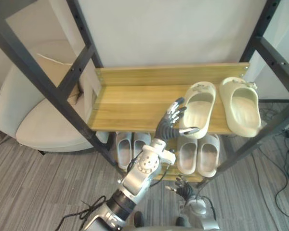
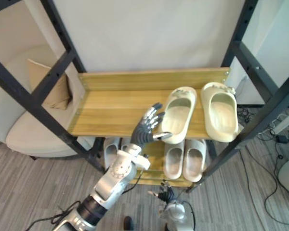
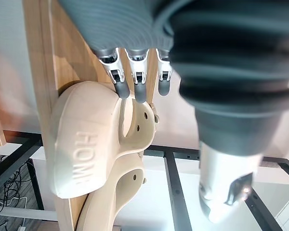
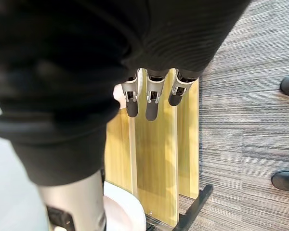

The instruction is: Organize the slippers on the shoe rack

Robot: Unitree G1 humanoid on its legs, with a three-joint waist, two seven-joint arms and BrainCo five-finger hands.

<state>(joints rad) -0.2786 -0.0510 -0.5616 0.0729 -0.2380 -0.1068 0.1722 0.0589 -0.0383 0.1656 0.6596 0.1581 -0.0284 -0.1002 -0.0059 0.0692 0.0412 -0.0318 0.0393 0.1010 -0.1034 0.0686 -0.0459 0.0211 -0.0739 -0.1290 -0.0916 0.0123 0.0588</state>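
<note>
We think this is a room in a home, or a rest corner. On the left we see a soft white chair (image 1: 38,125) with a cushion (image 2: 59,98). Grey carpet (image 1: 38,192) covers the floor. A wooden shoe rack (image 1: 130,103) with slippers (image 1: 241,106) stands by the far white wall (image 1: 168,29).

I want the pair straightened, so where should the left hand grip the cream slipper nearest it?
Probably its heel rim, from the front: the cream slipper lies sole-down on the top shelf, toe to the wall, heel at the front edge beside the open left hand. Thumb inside, fingers outside.
</note>
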